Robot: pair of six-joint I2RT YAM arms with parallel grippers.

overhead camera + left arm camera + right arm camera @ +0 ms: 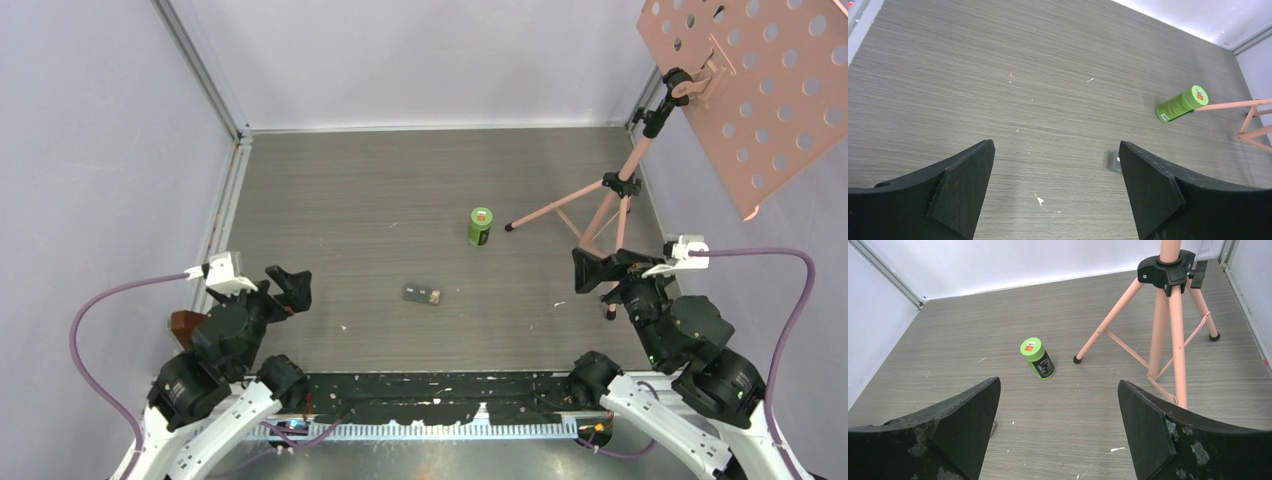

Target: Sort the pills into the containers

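A small green bottle (481, 227) with a red-marked top stands upright mid-table; it also shows in the left wrist view (1181, 103) and the right wrist view (1038, 357). A flat dark-grey case (423, 294) with two pale spots lies nearer the arms; in the left wrist view only its edge (1114, 161) peeks past the right finger. My left gripper (290, 288) (1056, 145) is open and empty, left of the case. My right gripper (592, 270) (1058, 381) is open and empty, right of it. I cannot make out any loose pills, only tiny white flecks.
A pink tripod stand (600, 195) (1168, 315) stands at the right, its feet close to the right gripper and the bottle, and carries a perforated pink board (760, 90) overhead. White walls enclose the table on three sides. A brown object (185, 325) sits by the left arm.
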